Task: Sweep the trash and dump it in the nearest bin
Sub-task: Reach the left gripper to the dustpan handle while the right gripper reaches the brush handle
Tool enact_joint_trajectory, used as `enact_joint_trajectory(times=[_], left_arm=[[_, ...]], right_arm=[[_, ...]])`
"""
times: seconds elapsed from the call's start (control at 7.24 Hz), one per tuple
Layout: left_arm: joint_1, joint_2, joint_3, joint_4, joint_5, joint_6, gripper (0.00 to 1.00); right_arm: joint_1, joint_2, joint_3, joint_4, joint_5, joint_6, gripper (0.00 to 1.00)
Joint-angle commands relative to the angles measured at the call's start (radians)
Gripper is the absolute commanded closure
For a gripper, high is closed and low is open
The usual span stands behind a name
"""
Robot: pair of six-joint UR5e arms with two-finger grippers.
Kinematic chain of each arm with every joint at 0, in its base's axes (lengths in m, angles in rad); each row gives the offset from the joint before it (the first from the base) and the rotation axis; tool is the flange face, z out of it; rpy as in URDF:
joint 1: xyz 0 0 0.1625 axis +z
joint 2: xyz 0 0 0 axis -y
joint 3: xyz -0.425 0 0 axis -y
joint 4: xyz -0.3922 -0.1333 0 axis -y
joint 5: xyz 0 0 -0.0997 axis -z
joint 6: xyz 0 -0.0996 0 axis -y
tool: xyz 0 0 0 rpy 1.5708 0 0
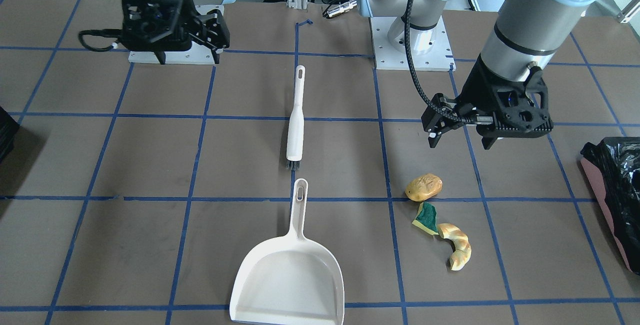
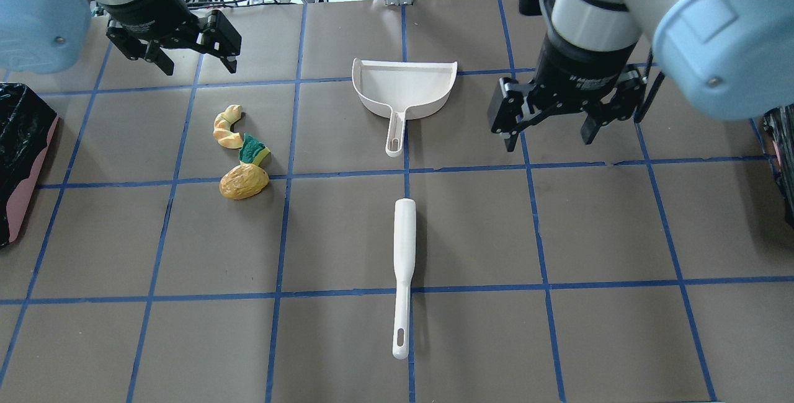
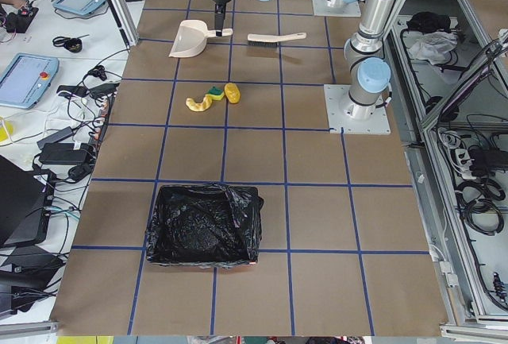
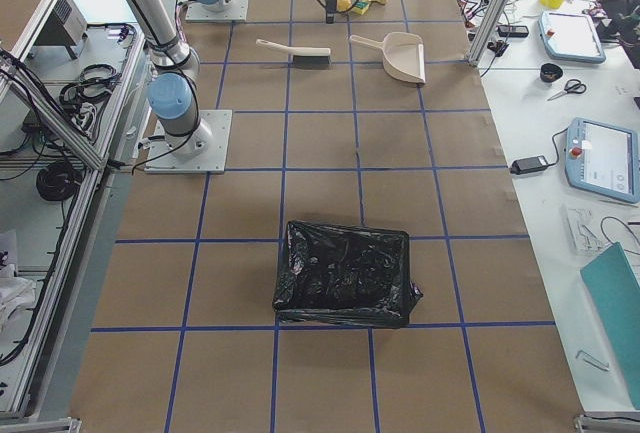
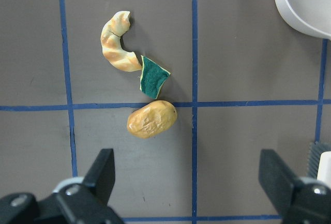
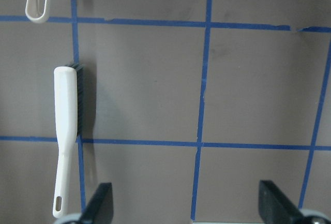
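Three trash pieces are lying clustered on the robot's left half of the table: potato-like lump (image 1: 424,187), sponge scrap (image 1: 426,217) and croissant-like piece (image 1: 456,247). Bin (image 2: 31,180) is sitting at that same end, well apart. Left gripper (image 1: 460,139) is hovering near the lump, spread wide, holding nothing. Right gripper (image 2: 550,136) is equally wide and empty beside the brush. Brush (image 2: 404,248) is lying untouched. Likely next: grasping both tools squarely mid-handle, keeping the pan's lip flat.

The bin (image 3: 202,225) is sitting near on the table (image 3: 317,201); trash (image 3: 213,94) is lying well beyond, with dustpan (image 3: 189,42) and brush (image 3: 274,39) resting farther off.
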Motion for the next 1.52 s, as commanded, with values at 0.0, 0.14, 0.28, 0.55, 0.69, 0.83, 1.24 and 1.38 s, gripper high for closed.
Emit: enact_joint_trajectory(times=[0.0, 0.14, 0.28, 0.55, 0.69, 0.83, 1.24, 1.38], left_arm=[[-0.014, -0.078, 0.003, 0.107, -0.007, -0.026, 0.00], [-0.042, -0.126, 0.028, 0.147, -0.007, -0.060, 0.00], [-0.065, -0.176, 0.086, 0.148, -0.007, -0.095, 0.00], [-0.100, -0.291, 0.207, 0.148, -0.008, -0.125, 0.00], [-0.126, -0.359, 0.280, 0.136, -0.008, -0.126, 0.00], [-0.170, -0.420, 0.342, 0.136, -0.008, -0.157, 0.00], [-0.261, -0.499, 0.440, 0.030, -0.070, -0.229, 0.00], [-0.280, -0.507, 0.471, -0.054, -0.062, -0.229, 0.00]], right_arm=[[0.179, 0.016, 0.132, -0.090, 0.019, 0.119, 0.01], [0.239, 0.048, 0.199, -0.189, 0.049, 0.187, 0.01], [0.293, 0.068, 0.253, -0.300, 0.052, 0.245, 0.01], [0.336, 0.113, 0.310, -0.339, 0.074, 0.308, 0.06], [0.352, 0.154, 0.341, -0.395, 0.115, 0.315, 0.09], [0.378, 0.165, 0.362, -0.440, 0.118, 0.333, 0.09], [0.425, 0.239, 0.385, -0.525, 0.115, 0.414, 0.15], [0.425, 0.245, 0.399, -0.526, 0.115, 0.437, 0.19]])
